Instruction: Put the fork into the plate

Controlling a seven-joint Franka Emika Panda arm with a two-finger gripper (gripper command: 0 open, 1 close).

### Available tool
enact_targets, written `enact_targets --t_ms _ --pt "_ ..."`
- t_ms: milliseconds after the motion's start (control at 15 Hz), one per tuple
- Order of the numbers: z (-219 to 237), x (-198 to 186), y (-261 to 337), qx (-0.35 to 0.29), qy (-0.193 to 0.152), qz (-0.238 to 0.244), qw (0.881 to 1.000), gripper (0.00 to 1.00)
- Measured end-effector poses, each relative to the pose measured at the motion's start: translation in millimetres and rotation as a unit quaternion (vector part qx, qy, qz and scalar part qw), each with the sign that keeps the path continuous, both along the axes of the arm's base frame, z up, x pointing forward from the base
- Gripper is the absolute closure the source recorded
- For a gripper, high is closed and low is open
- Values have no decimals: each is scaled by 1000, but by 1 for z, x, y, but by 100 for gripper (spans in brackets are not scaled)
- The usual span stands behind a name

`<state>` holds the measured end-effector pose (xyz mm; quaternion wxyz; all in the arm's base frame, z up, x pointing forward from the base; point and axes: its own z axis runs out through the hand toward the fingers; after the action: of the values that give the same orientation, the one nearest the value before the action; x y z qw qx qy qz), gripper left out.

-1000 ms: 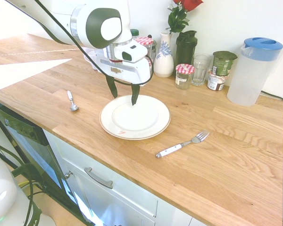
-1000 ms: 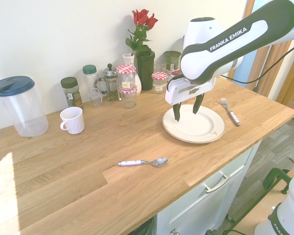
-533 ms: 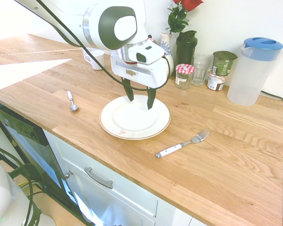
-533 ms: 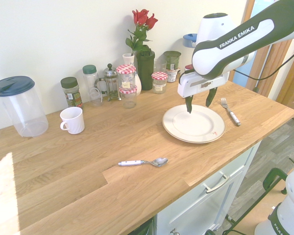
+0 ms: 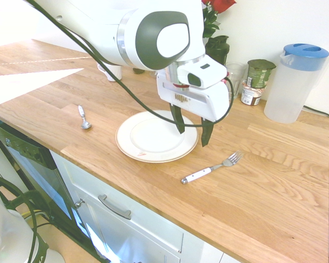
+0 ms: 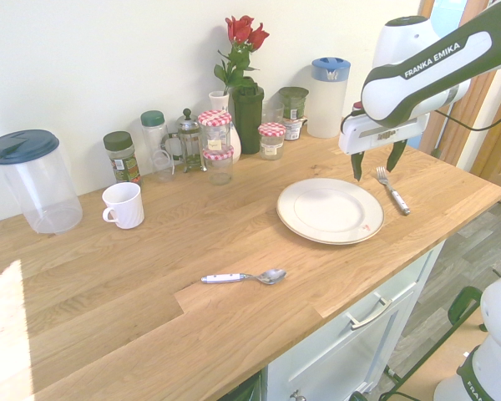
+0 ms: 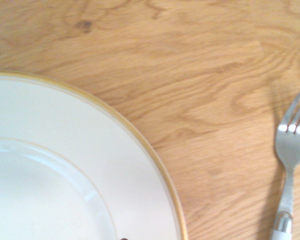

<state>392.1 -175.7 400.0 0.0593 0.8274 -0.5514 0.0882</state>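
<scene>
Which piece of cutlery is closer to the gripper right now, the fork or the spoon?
The fork, lying just beyond the plate near the open gripper. The spoon lies on the plate's far side.

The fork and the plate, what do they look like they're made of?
The small fork with white handle: shiny silver tines and neck, likely polished steel; the glossy white handle could be plastic or ceramic. The round cream plate with gold rim line: smooth and glossy with soft reflections, probably glazed ceramic.
</scene>
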Motion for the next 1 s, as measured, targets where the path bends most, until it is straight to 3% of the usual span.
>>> enact_targets --t_ms 467,1000 --pt "-15 -52 -32 7 6 -49 999 0" --pt "-52 -68 -52 22 2 -80 997 0"
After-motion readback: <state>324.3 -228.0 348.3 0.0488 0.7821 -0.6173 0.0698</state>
